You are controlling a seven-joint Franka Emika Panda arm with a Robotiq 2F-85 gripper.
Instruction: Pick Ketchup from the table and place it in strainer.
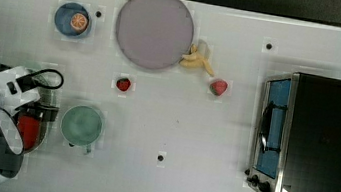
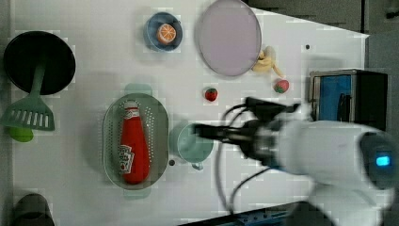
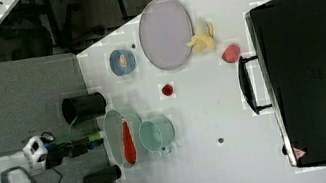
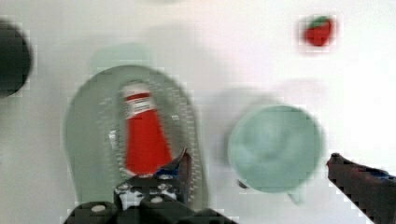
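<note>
One bottle laid in the strainer (image 2: pixel 110 136), jaws spread empty
The mug (image 2: pixel 192 142) could be clipped by the gripper (image 4: pixel 257 168) beside the Ketchup (image 2: pixel 132 148)

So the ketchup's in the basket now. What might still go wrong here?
The open gripper hangs above the green mug, right beside the strainer. A careless retreat might clip the mug and shove it against the strainer. The Ketchup lies lengthwise inside and looks settled, but a jolt might roll it against the strainer's wall.
</note>
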